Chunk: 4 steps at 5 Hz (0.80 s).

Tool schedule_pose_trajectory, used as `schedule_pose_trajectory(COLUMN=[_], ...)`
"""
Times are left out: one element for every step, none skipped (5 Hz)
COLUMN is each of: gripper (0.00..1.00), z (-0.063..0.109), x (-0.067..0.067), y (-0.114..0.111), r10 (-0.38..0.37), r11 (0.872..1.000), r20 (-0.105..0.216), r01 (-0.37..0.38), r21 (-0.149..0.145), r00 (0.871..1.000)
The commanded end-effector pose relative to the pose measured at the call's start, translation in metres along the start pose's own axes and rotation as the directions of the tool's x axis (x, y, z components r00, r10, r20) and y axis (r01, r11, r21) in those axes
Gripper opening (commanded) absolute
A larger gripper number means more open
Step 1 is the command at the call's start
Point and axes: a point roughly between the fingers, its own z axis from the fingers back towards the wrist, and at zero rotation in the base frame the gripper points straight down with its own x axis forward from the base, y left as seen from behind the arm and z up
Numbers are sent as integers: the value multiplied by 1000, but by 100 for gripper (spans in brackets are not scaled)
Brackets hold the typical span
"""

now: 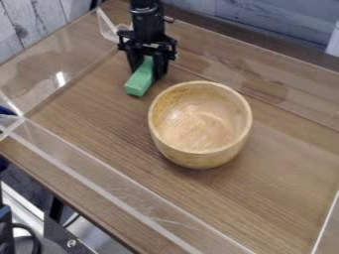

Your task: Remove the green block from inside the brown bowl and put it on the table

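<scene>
The table (93,129) carries everything, ringed by low clear walls. The brown bowl (200,123) sits near its middle, empty. Toward the far left corner, apart from the bowl, the hand (150,65) points straight down, clamped on the top of the green block (138,79), whose lower end appears to touch the table. The placing step looks nearly done; next the fingers should part and the hand lift straight off.
</scene>
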Motion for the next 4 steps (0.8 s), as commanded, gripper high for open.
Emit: schedule_pose_trajectory(gripper=[0,0,0,100], z=[25,25,24,28], x=[6,5,4,2], y=[3,2,2,2], r10=[-1,-1,-1,5], r11=[1000,1000,1000,1000], r20=[67,65,63,61], r01=[0,0,0,-5], r21=[14,11,8,3], r00=[998,998,998,998])
